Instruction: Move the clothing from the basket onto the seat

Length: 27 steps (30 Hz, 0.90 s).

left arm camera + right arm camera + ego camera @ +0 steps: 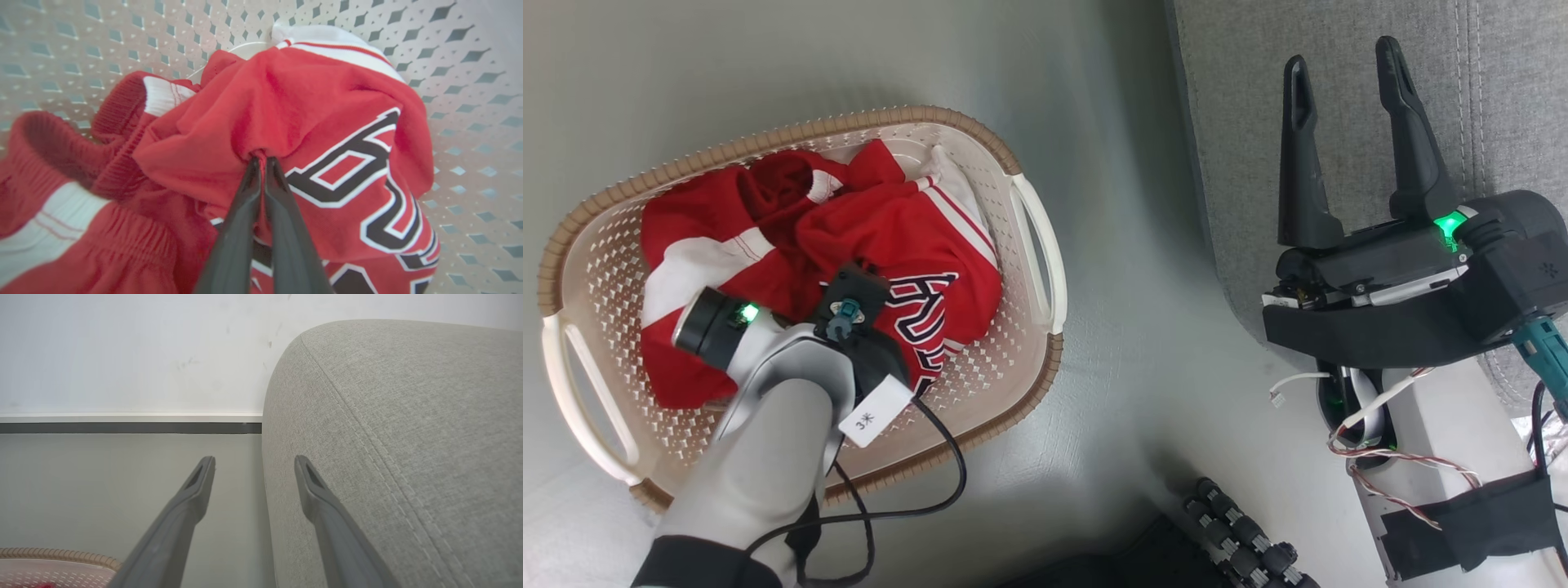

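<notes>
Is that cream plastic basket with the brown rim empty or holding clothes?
Holding clothes: crumpled red fabric garments with white trim lie inside the basket, left gripper pinching the lettered one.

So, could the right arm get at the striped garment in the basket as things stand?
Probably not cleanly. The right gripper hangs open by the sofa, across the floor from the basket, and the left arm reaches over the striped garment, its fingers shut on the lettered garment.

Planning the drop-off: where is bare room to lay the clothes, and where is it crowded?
Free: the grey seat beyond the open right hand, and the floor strip between basket and seat. Crowded: the basket, where the clothing is piled and the left hand is shut on the lettered garment.
</notes>
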{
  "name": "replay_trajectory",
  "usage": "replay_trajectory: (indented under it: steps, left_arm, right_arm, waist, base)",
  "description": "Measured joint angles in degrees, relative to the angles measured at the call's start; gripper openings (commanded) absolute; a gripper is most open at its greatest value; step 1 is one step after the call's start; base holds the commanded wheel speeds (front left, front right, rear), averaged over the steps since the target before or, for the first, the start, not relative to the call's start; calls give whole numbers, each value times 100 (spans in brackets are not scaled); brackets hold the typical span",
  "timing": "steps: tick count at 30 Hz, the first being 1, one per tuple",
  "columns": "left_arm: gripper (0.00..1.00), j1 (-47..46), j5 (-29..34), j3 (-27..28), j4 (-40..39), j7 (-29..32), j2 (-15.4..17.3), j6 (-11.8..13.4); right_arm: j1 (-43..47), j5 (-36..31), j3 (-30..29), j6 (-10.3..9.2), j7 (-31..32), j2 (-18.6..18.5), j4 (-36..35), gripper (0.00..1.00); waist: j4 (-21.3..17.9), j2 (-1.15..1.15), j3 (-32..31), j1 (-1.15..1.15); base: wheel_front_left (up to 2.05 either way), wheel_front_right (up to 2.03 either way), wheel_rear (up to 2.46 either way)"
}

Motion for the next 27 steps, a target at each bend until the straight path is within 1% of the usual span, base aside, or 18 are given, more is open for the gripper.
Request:
replay_trajectory:
  steps: [1,5,13,17,22,27]
  left_arm:
    - [0,-13,0,-13,16,-2,-25,-35]
    - [0,-30,-48,-1,49,-143,-118,-36]
    - [0,49,-350,151,71,-568,-230,-45]
    - [0,183,-499,157,69,-665,-250,-115]
    - [0,269,-550,112,-26,-731,-274,-211]
    - [0,397,-591,-31,-243,-766,-302,-319]
  right_arm:
    - [4,-2,-25,-1,0,0,14,100]
    - [4,-9,-76,8,-1,-1,92,100]
    - [3,-49,-152,100,0,-27,412,100]
    - [21,-49,-226,147,0,-99,556,100]
    - [143,-76,-287,149,0,-155,677,100]
    - [310,-79,-390,176,0,-241,848,100]
  waist:
    - [8,0,-6,0]
    - [63,0,-63,0]
    - [245,0,-357,0]
    - [362,0,-591,0]
    - [500,0,-848,0]
    - [695,0,-1189,0]
  base:
    - [0,0,0]
    - [0,0,0]
    - [0,0,0]
    - [0,0,0]
    - [0,0,0]
    - [0,0,0]
